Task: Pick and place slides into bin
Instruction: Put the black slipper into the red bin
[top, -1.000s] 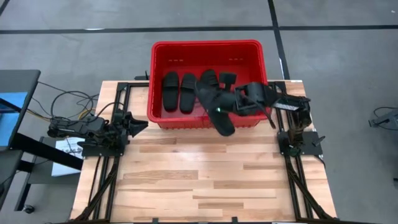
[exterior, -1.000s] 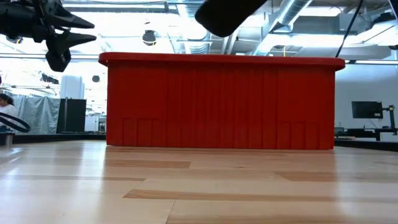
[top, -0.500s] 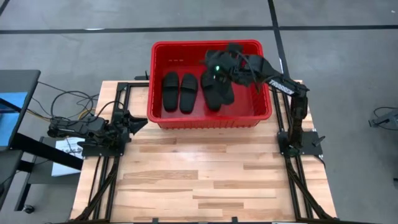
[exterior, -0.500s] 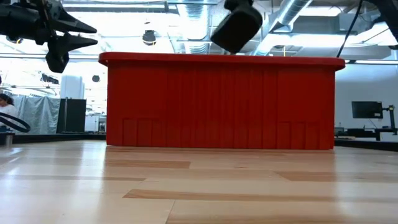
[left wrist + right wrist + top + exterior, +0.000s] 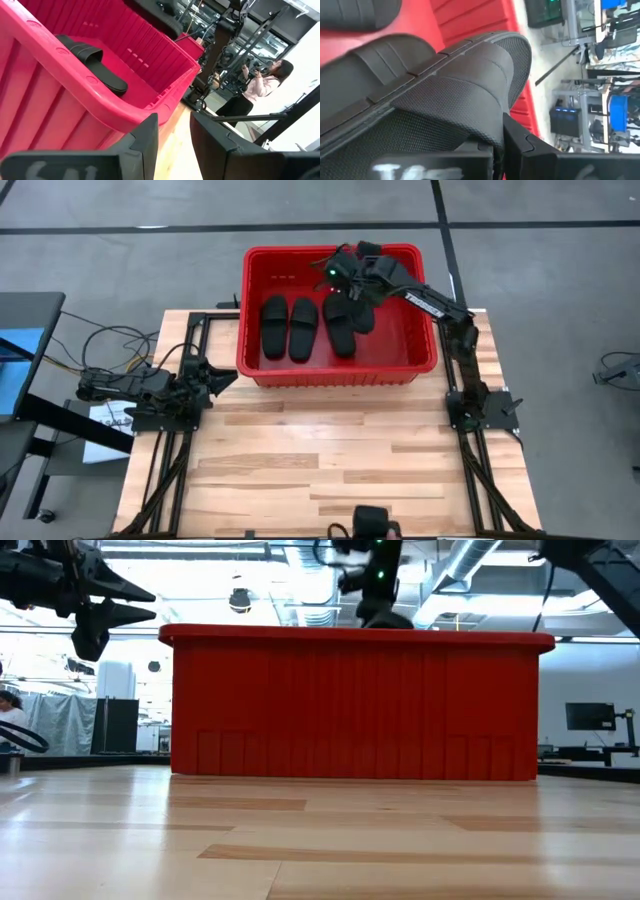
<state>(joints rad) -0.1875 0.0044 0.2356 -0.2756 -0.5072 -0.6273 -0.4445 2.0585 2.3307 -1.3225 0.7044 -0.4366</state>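
Observation:
The red bin (image 5: 340,378) stands at the table's far middle. Three black slides lie flat on its floor: two side by side at the left (image 5: 273,326) (image 5: 303,328) and one in the middle (image 5: 339,326). My right gripper (image 5: 352,288) reaches into the bin near its far wall and is shut on the fourth slide (image 5: 363,314), which slants beside the middle one. In the low view the right gripper (image 5: 378,595) shows above the rim. My left gripper (image 5: 218,380) is open and empty, off the bin's near left corner. My right gripper pinches the fourth slide at its wide textured strap (image 5: 490,125) between the two fingers, which come in from the right. The strap covers one fingertip. The slide sits tilted inside the bin; I cannot tell whether its lower end rests on the floor.
The bin's red wall (image 5: 350,710) fills the low view and hides the slides. The left wrist view shows the bin's wall (image 5: 60,95) and one slide (image 5: 90,57) inside. Bare wood lies on the table's near half (image 5: 330,470). A person (image 5: 260,85) stands beyond the table.
My right gripper has carried the slide from above the bin's near wall toward the far edge and down into the bin. The slide has dropped below the rim and turned to lie lengthwise beside the middle slide.

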